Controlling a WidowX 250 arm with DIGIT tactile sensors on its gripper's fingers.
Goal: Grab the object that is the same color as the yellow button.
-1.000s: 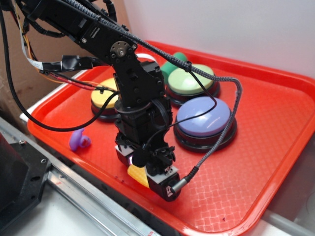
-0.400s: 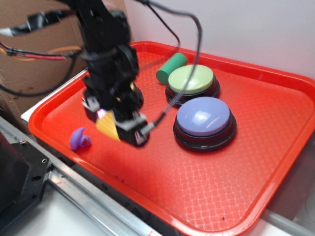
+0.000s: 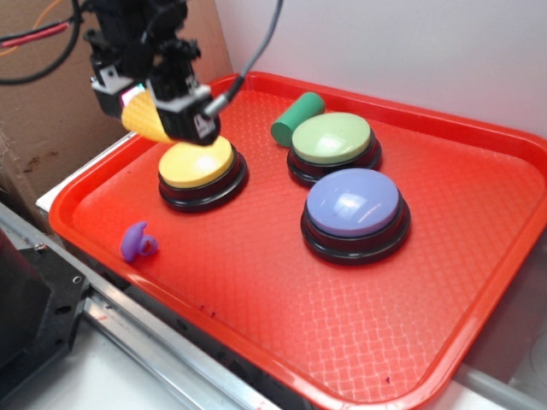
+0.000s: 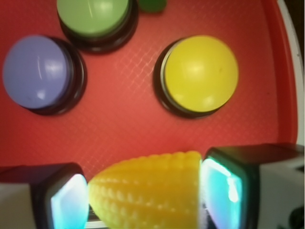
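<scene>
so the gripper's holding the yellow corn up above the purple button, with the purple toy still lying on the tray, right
Not quite. The gripper does hold the yellow corn off the tray, but it hangs by the yellow button, not the purple button, as the exterior view shows. The purple toy does lie on the tray.

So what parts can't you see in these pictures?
- Corn cob: wrist view, its bottom is cut off by the picture edge; exterior view, the gripper covers most of it.
- Green cylinder: wrist view, cut off by the top edge.
- Purple toy: outside the wrist view.
- Robot arm: exterior view, cut off at the top edge.
</scene>
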